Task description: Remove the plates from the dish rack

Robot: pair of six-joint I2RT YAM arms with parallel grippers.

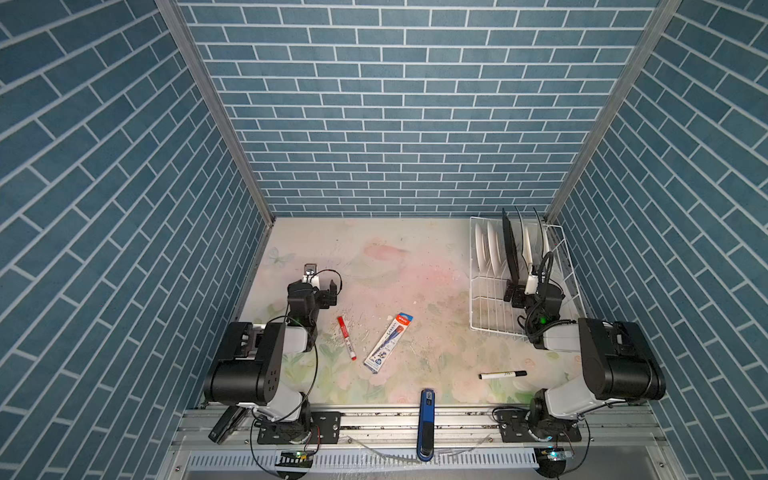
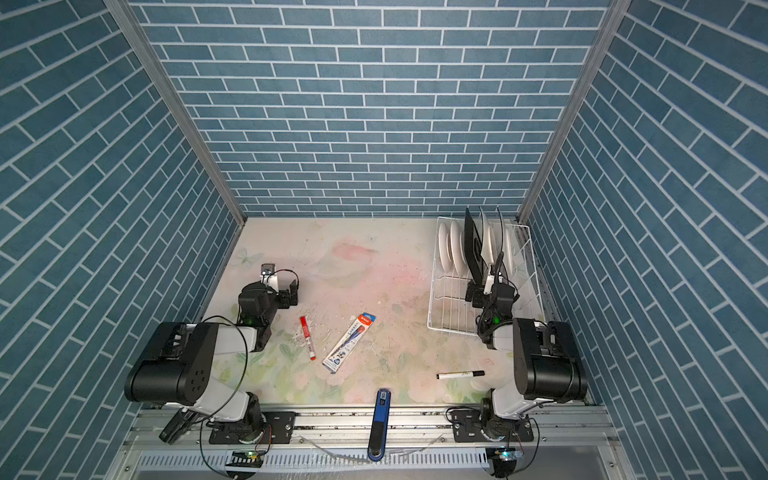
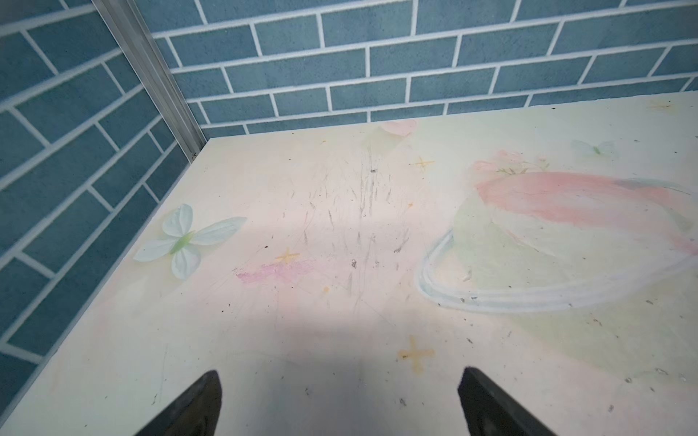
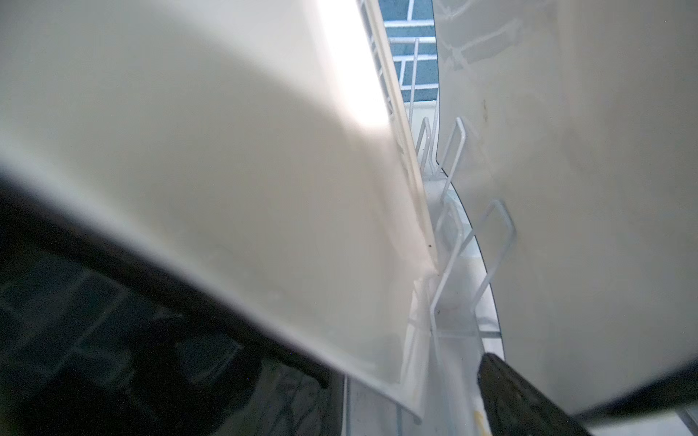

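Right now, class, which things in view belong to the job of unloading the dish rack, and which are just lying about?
Belong to the job:
- dish rack
- square black-backed plates
- round white plates
- right end effector, open, among the plates

Just lying about:
- red marker
- packaged pen
- black marker
- blue device at the table's front edge

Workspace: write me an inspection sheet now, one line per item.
Surface: floral-print table, scuffed and speckled.
Job's things: white dish rack at far right; round white plates and dark-rimmed square plates stand upright in it.
Clutter: red marker, pen pack, black marker on the table; blue device across the front rail.
Grippers: left gripper open, empty, over bare table; right gripper open, astride a square plate's lower edge.
Cables: left wrist cable looped; right wrist cable rises beside the plates.
Surroundings: blue brick-pattern walls on three sides.
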